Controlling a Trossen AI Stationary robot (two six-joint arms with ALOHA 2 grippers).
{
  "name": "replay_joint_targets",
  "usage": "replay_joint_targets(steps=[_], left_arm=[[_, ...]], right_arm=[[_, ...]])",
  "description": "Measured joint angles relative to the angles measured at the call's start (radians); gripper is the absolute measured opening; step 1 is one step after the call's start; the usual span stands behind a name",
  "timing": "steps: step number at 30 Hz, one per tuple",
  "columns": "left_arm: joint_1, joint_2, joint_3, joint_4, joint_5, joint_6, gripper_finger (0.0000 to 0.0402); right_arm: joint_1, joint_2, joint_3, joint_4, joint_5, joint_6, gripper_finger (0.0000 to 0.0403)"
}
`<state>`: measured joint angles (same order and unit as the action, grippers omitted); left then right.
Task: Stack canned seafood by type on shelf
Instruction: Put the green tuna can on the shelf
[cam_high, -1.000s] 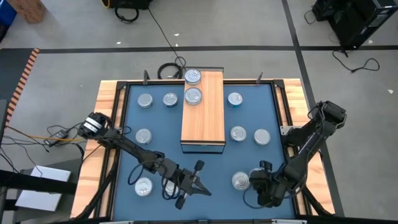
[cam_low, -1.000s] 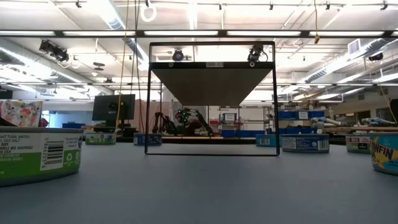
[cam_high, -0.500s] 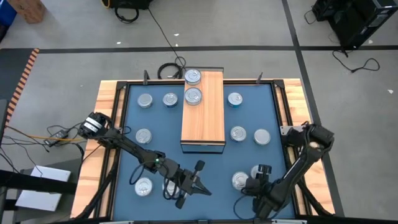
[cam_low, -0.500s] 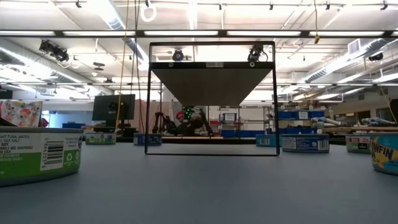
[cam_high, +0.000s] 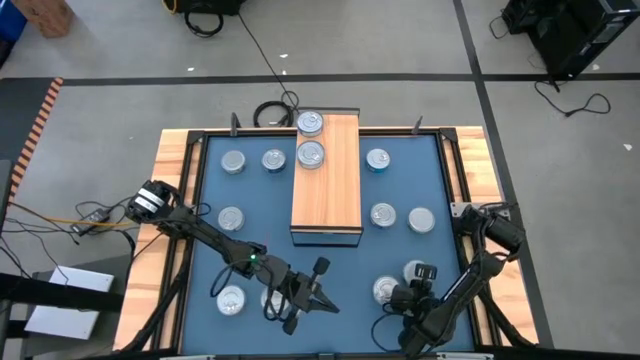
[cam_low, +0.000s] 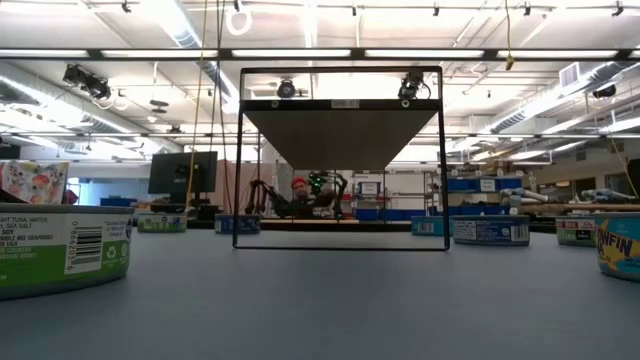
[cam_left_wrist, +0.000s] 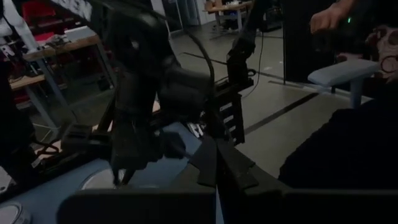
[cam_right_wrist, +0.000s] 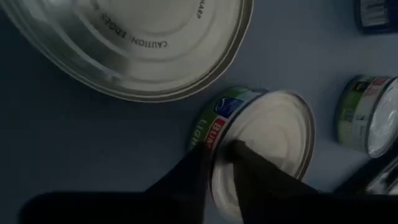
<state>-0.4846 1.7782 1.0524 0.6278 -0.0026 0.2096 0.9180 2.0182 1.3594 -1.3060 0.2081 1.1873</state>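
Note:
The shelf (cam_high: 327, 175) is a wood-topped block at the middle of the blue mat, with two silver-lidded tins (cam_high: 311, 123) (cam_high: 311, 154) on its far end. Several more tins lie on the mat to both sides. My right gripper (cam_high: 398, 300) is near the mat's near right corner, beside two tins (cam_high: 387, 289) (cam_high: 413, 272). In the right wrist view it (cam_right_wrist: 219, 152) points down, narrowly open, over the rim of a green-and-blue-labelled tin (cam_right_wrist: 267, 134). My left gripper (cam_high: 333, 307) waits shut above the near middle of the mat. My right gripper comes from above at the labelled tin's rim (cam_right_wrist: 214, 127). One finger (cam_right_wrist: 189, 171) is outside the wall and the other (cam_right_wrist: 249, 165) is over the lid. I cannot tell whether either touches it. The tin sits flat on the mat.
A larger-looking lid (cam_right_wrist: 124, 43) lies close beside the right gripper, with more tins (cam_right_wrist: 367, 115) beyond. Two tins (cam_high: 231, 299) (cam_high: 231, 218) sit by the left arm. The low view shows tins at both sides (cam_low: 60, 250) (cam_low: 620, 245). A person's hand (cam_left_wrist: 329, 15) shows beyond the table.
My right arm has drawn back toward the table's near edge, and its elbow has dropped lower at the right side. The gripper has mainly turned, uncovering the tin that lay under it. The left arm has kept still.

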Motion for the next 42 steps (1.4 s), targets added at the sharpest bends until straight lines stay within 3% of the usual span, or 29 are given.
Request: replay_joint_targets(steps=[5,16,28,35,42], left_arm=[[-0.012,-0.014,0.000,-0.033,-0.020,0.000,0.0001],[-0.077,-0.072,-0.010,-0.063,-0.107,0.051,0.0001],[-0.088,-0.072,-0.010,-0.073,-0.127,0.049,0.0001],[-0.096,-0.072,-0.010,-0.071,-0.126,0.049,0.0001],[-0.113,-0.112,-0.009,-0.110,-0.168,0.050,0.0001]], right_arm=[[-0.004,-0.052,0.027,0.001,-0.007,0.007,0.0008],[-0.029,-0.201,0.041,-0.002,0.011,0.087,0.0004],[-0.065,-0.321,0.040,0.009,0.194,0.423,0.0001],[-0.064,-0.332,-0.019,0.035,0.239,0.463,0.0000],[-0.064,-0.439,-0.040,0.053,0.349,0.438,0.0000]])
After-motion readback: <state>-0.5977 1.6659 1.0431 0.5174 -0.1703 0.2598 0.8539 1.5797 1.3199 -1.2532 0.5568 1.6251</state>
